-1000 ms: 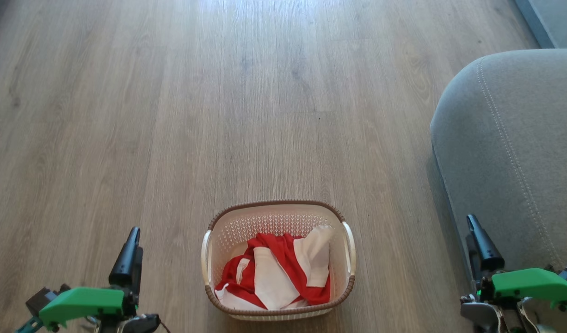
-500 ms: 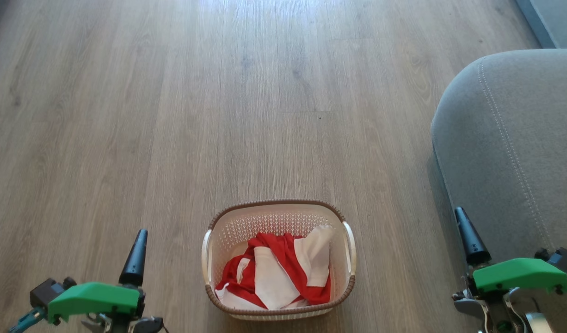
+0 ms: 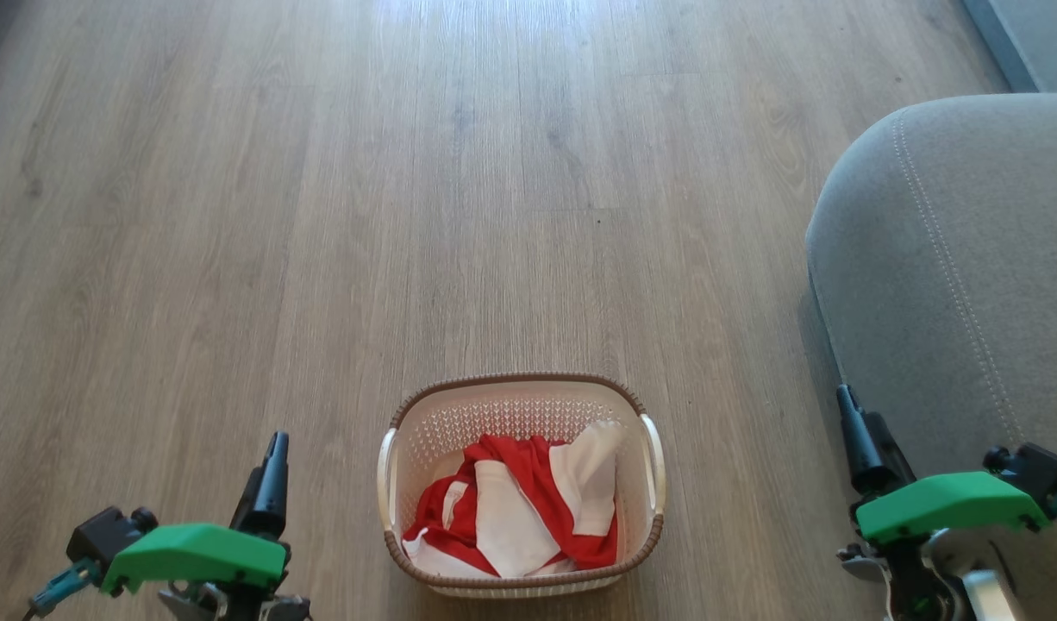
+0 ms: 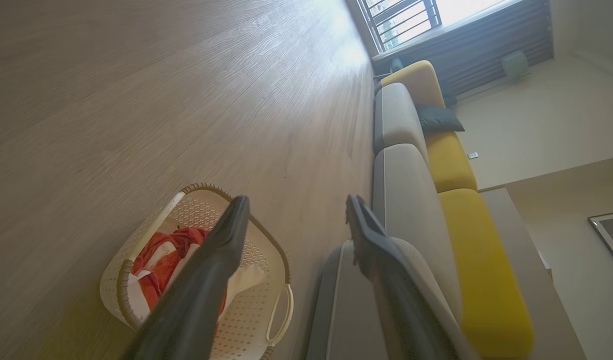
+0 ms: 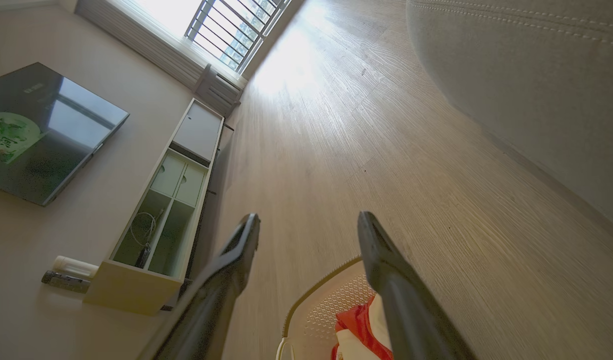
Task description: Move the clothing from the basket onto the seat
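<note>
The cream basket (image 3: 520,380) stands on the wooden floor at the bottom centre, with the red and white clothing (image 3: 515,509) crumpled inside it. The grey seat (image 3: 951,276) fills the right side, its rounded corner towards the basket. My left gripper (image 4: 297,200) is open and empty, left of the basket and above the floor; its dark finger (image 3: 265,496) shows in the head view. My right gripper (image 5: 307,216) is open and empty too, right of the basket, in front of the seat's edge. The wrist views show the basket (image 4: 201,188) (image 5: 331,300) below the fingers.
Bare wooden floor (image 3: 494,172) stretches ahead of the basket. The seat belongs to a long grey and yellow sofa (image 4: 451,165) running towards a window. A low cabinet (image 5: 161,210) and a wall screen (image 5: 41,130) stand on the opposite side.
Both grippers have drifted a little inwards towards the basket, fingers still apart. The basket, clothing and seat have not moved.
</note>
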